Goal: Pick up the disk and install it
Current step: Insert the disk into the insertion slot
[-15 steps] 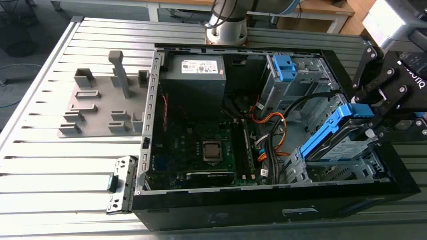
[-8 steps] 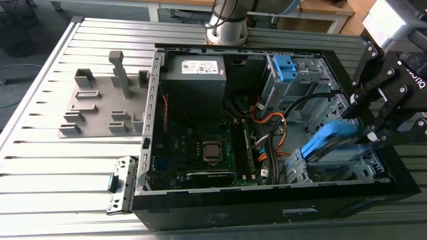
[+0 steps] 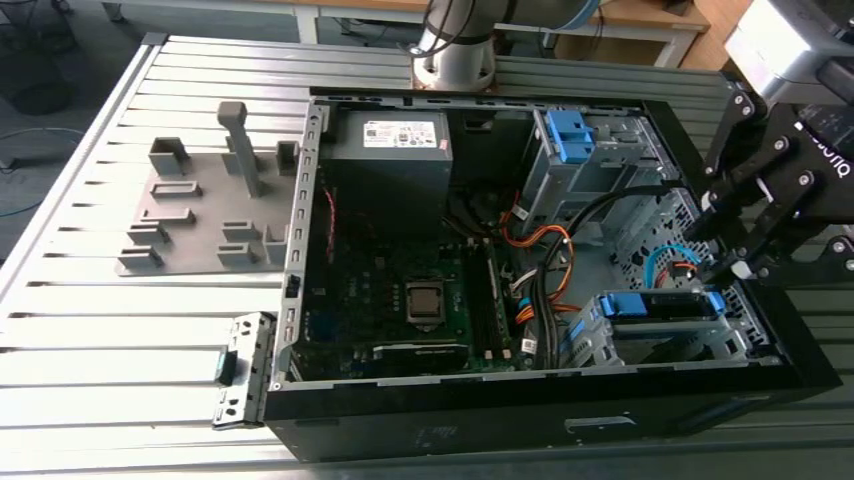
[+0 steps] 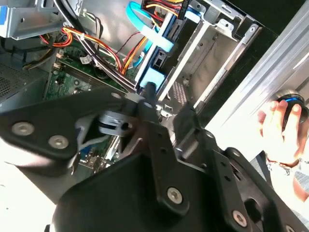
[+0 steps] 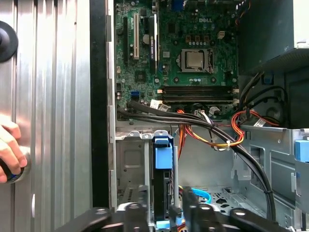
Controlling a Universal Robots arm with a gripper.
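The disk (image 3: pixel 654 306), edged in bright blue, sits in the metal drive cage (image 3: pixel 727 345) at the corner of the open computer case on the exterior view's right. In the first wrist view the disk (image 5: pixel 163 162) stands on edge in the cage, its blue end pointing at the motherboard. My black gripper (image 3: pixel 738 268) hangs above the disk. In the second wrist view the gripper (image 5: pixel 164 215) (image 4: pixel 164 104) shows near the end by the motherboard, in the first near the opposite end. How the jaws stand over the disk is hidden by the gripper body.
Orange, black and blue cables (image 5: pixel 212 130) cross beside the cage. A second blue bracket (image 3: pixel 569 135) sits in the upper bay. A person's hand (image 4: pixel 280 128) rests on a knob on the slatted table outside the case. A grey fixture (image 3: pixel 200 215) stands on the exterior view's left.
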